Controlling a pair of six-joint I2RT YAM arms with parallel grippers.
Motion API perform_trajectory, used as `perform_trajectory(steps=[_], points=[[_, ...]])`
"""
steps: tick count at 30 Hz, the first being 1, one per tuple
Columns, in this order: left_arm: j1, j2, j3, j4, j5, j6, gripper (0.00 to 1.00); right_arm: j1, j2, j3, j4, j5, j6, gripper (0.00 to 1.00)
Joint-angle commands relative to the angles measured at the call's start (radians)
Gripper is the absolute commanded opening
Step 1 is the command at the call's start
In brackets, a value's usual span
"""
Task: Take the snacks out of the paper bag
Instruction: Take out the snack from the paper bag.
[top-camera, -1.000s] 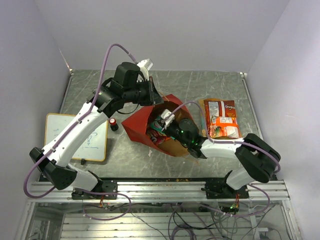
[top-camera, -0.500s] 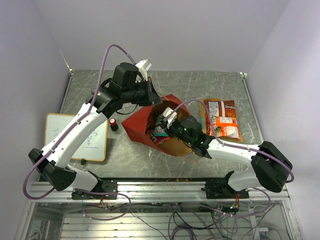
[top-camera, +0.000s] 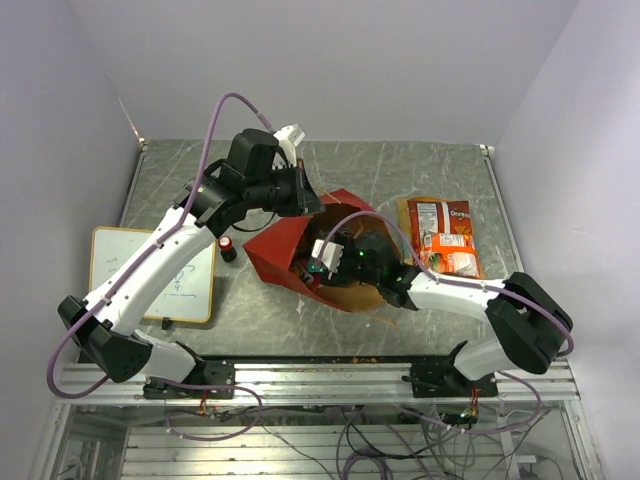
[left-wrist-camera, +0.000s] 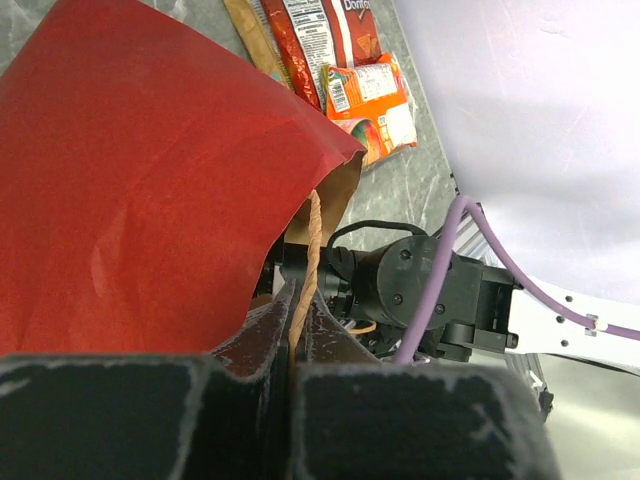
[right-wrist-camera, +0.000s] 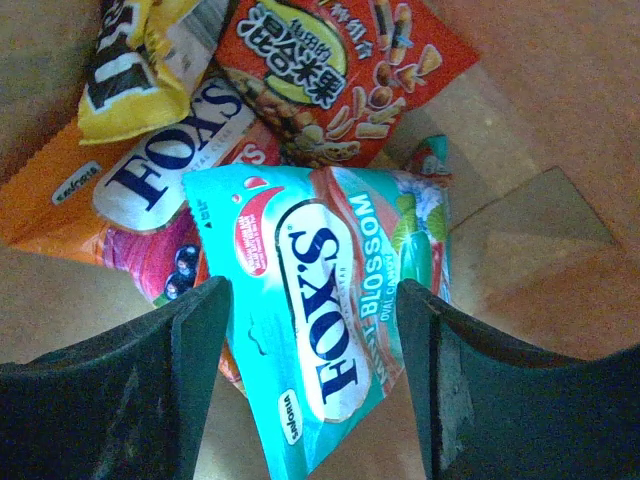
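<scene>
Grey marbled table (top-camera: 400, 170), pale lilac walls, from the top camera: a red paper bag (top-camera: 275, 245) is seen mid-table with its mouth turned toward the right arm. The left gripper (top-camera: 308, 198) is set at the bag's far rim. The right gripper (top-camera: 312, 265) is placed inside the mouth, and its fingers cannot be made out here. Several snack packets are laid flat on the table just right of the paper bag. A whiteboard (top-camera: 150, 275) and a small red-and-black cylinder (top-camera: 228, 248) are seen left of it. Left wrist view: the left fingers (left-wrist-camera: 262, 335) are pinched together on the cord handle (left-wrist-camera: 306, 250) at the bag's rim. The frame's left is filled by the red outer face, and the snack packets are seen beyond it at the top. Right wrist view: inside the brown bag the right fingers (right-wrist-camera: 130, 390) are held apart, with a turquoise candy packet (right-wrist-camera: 340, 290) framed between them; contact cannot be told. Beside and under it, an orange packet (right-wrist-camera: 110, 185), a red packet (right-wrist-camera: 340, 70) and a yellow packet (right-wrist-camera: 130, 60) are piled on the bag's floor.
</scene>
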Motion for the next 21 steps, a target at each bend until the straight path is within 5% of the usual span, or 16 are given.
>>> perform_trajectory(steps=[1, 12, 21], points=[[0.009, -0.026, 0.024, -0.008, 0.008, 0.039, 0.07, -0.006, 0.031, 0.028, -0.013, -0.057, -0.090, 0.68], [0.011, -0.002, 0.040, -0.003, 0.059, 0.063, 0.07, -0.014, 0.070, 0.021, 0.063, -0.076, -0.095, 0.69], [0.011, 0.016, 0.056, -0.030, 0.037, 0.061, 0.07, -0.021, 0.109, 0.001, 0.234, 0.126, -0.121, 0.65]])
